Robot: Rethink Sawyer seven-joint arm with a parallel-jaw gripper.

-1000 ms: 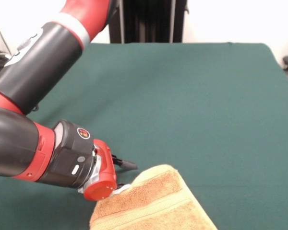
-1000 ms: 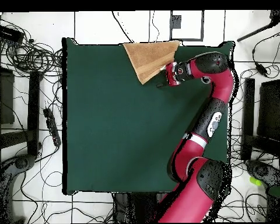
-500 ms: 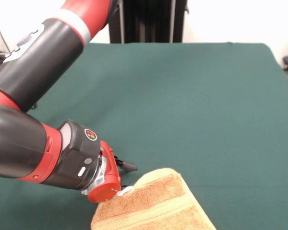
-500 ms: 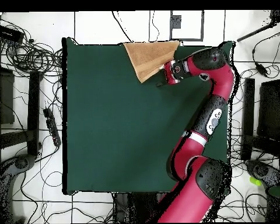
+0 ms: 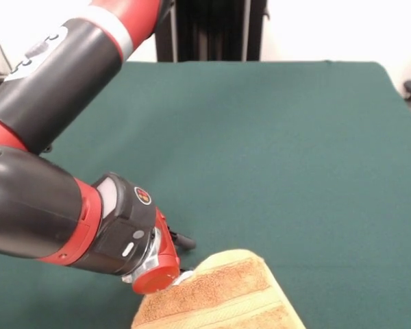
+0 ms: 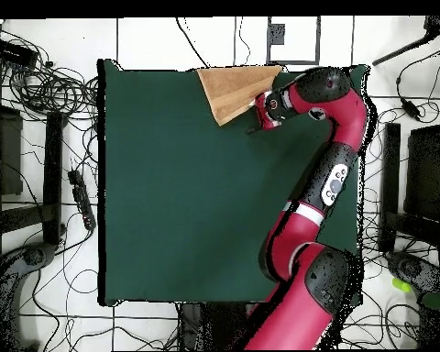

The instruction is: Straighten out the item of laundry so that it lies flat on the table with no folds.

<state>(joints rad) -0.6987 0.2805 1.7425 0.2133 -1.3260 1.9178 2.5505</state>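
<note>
Towel (image 5: 219, 295) lies folded over at the table's (image 5: 274, 151) edge, judged soft, light and limp, best taken by the free corner of its top layer; gripper (image 5: 180, 271) is pressed at that folded edge, its jaws open.

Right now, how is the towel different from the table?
The towel is orange-tan and fuzzy; the table is dark green and smooth. The towel is small and folded with a pointed corner; the table is big and flat. Both are covered in cloth.
</note>
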